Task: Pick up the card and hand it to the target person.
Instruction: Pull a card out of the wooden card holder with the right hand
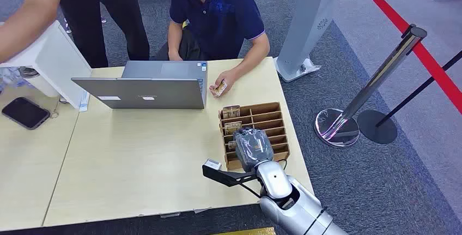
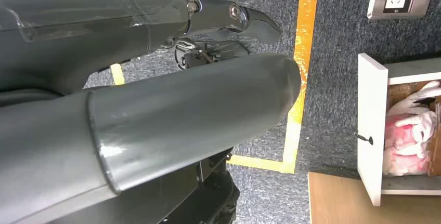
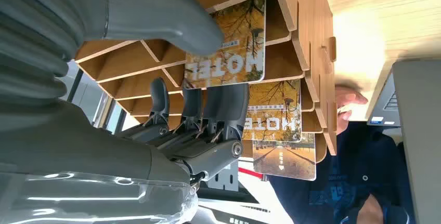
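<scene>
Pale wood is what we see most of: the table (image 1: 152, 158) spreads across the head view from nine o'clock to the centre; on it, toward eleven o'clock, stands a grey laptop (image 1: 143, 92) with its lid raised; a black phone (image 1: 25, 113) lies at nine o'clock on the neighbouring table top. Behind the table at twelve o'clock sits a person in a dark blue shirt (image 1: 220, 11), whose hand (image 1: 226, 82) rests on the table just past the laptop and holds a small yellowish card-like thing; a second person stands at eleven o'clock. Off at three o'clock a chrome post (image 1: 370, 90) stands on grey carpet. Just right of centre sits the brown slotted card rack (image 1: 269, 116); our right hand (image 1: 252, 148) lies over its near end. From the right wrist we see the thumb (image 3: 156, 13) touching the nearest card (image 3: 229, 44), a yellow one printed HOTEL that stands in its slot, with the dark fingers (image 3: 226, 112) under it; the card is touched but not lifted, and we cannot tell whether it is truly pinched. Our left hand (image 2: 171, 104) hangs over floor carpet, fingers apart, holding nothing.
</scene>
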### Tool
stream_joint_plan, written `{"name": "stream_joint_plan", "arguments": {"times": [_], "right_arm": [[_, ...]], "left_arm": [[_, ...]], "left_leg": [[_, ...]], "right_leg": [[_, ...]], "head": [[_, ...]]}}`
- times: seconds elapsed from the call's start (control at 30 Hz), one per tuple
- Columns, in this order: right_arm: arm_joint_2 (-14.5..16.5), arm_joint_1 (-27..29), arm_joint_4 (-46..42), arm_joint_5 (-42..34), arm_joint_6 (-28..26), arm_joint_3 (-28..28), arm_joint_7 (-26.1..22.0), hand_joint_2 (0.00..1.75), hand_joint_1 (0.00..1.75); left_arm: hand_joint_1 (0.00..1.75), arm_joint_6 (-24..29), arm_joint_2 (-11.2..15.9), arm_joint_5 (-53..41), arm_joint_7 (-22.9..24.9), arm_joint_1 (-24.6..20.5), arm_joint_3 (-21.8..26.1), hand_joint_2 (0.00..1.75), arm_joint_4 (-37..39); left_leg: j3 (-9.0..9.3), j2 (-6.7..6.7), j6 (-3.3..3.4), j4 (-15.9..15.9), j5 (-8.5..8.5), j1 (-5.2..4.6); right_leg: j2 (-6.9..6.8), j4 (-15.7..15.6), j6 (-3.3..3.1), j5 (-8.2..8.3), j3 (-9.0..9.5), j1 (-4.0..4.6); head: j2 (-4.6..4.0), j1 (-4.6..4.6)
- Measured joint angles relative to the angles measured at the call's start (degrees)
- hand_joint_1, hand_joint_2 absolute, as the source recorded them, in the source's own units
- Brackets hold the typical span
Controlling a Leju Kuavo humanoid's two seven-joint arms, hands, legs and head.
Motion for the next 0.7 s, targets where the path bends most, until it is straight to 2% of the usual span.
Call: {"name": "stream_joint_plan", "arguments": {"times": [0.17, 0.4, 0.7], "right_arm": [[0.0, 0.2, -0.2, 0.3, -1.2, 0.0, 0.2, 1.75, 1.75], [0.0, 1.1, -3.2, 2.5, -4.6, -0.4, -0.1, 1.75, 1.75], [-0.4, 2.2, -14.0, 5.3, -7.1, -2.0, -1.6, 1.75, 1.75]], "left_arm": [[0.00, 0.0, 0.0, 0.0, 0.0, 0.0, 0.0, 0.00, 0.0], [0.00, 0.0, 0.0, 0.0, 0.1, 0.0, 0.0, 0.00, 0.0], [0.00, 0.0, 0.0, -0.1, 0.5, 0.0, 0.0, 0.00, 0.0]], "left_leg": [[0.00, 0.00, 0.00, 0.0, 0.00, 0.00], [0.01, 0.00, 0.00, 0.0, 0.00, 0.00], [0.01, 0.01, 0.00, 0.0, 0.00, 0.00]], "right_leg": [[0.00, 0.0, 0.00, 0.00, 0.00, 0.00], [0.00, 0.0, 0.00, 0.00, 0.00, 0.00], [0.00, 0.0, 0.00, 0.00, 0.00, 0.00]], "head": [[0.00, 0.01], [0.00, 0.01], [0.00, 0.01]]}}
